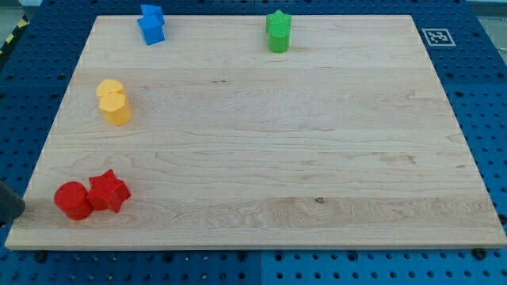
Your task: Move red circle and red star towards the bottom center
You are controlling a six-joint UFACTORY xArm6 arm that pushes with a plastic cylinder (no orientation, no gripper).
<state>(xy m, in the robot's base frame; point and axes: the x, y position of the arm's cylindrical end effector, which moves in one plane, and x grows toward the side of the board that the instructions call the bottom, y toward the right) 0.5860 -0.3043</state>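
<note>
The red circle (73, 200) sits near the board's bottom left corner. The red star (108, 191) stands just to its right and touches it. A dark piece of the rod shows at the view's left edge, and my tip (11, 215) is left of the red circle, a short gap away from it, at the board's left edge.
A yellow block (114, 102) stands at the left, above the red pair. A blue block (150, 24) is at the top left. A green star-like block (278, 32) is at the top centre. The wooden board (317, 158) lies on a blue perforated table, with a marker tag (437, 36) at top right.
</note>
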